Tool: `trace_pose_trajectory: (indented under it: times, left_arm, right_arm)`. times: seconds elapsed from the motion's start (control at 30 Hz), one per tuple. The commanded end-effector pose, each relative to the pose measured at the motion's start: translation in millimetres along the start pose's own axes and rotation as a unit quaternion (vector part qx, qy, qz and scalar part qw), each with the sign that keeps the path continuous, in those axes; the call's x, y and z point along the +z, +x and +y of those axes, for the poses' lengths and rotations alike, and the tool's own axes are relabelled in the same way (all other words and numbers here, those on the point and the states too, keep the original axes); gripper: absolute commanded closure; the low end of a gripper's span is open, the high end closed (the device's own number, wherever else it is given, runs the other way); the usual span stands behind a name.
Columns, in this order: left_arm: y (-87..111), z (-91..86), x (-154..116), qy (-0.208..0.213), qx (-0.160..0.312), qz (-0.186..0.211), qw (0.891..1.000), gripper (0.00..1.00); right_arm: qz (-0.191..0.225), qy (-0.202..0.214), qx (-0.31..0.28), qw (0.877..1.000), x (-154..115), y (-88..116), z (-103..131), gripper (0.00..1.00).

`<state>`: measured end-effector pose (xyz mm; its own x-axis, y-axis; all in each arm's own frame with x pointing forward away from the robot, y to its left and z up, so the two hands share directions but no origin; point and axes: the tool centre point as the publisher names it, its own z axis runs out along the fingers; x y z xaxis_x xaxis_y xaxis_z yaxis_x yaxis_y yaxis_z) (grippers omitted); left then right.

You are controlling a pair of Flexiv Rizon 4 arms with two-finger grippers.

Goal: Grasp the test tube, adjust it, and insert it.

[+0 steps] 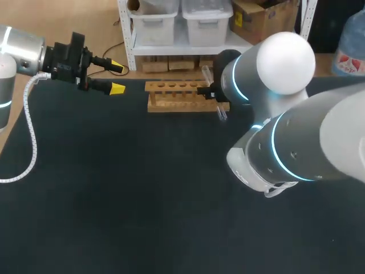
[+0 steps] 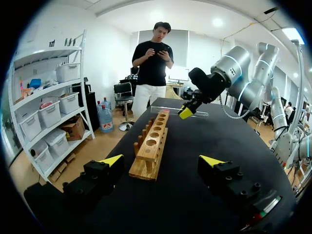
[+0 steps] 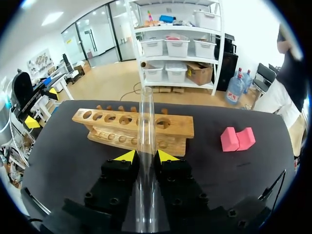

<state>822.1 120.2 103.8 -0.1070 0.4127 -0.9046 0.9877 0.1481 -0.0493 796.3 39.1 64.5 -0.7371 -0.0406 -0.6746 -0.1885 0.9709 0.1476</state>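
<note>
A clear glass test tube (image 3: 145,117) stands between the yellow tips of my right gripper (image 3: 146,156), which is shut on it. The tube points at the wooden rack (image 3: 168,126) just ahead; its row of holes is empty. From above, the tube (image 1: 205,72) shows over the rack's (image 1: 171,97) right end, its lower end by the rack's front, with the gripper's fingers showing left of the arm. My left gripper (image 1: 117,78) hangs open and empty to the left of the rack. In the left wrist view the rack (image 2: 153,141) lies lengthwise ahead of that gripper (image 2: 162,161), with my right gripper (image 2: 187,112) at its far end.
A pink block (image 3: 237,138) lies on the black table (image 1: 142,200) to the right of the rack. My right arm's (image 1: 296,142) bulk covers the table's right part in the head view. A white coiled cable (image 1: 31,142) hangs from the left arm.
</note>
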Motion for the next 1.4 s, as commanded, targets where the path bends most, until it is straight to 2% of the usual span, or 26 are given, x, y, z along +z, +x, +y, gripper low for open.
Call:
trace_pose_trajectory:
  times: [0.03,1.4]
  left_arm:
    - [0.2,0.9,0.1,0.001,0.000,0.000,1.000,0.00]
    - [0.2,0.9,0.1,0.001,0.000,0.000,1.000,0.00]
  right_arm:
    - [0.010,-0.015,0.003,1.000,2.6,-3.1,-0.4,1.00]
    - [0.074,-0.060,0.000,0.995,34.8,10.7,7.9,1.00]
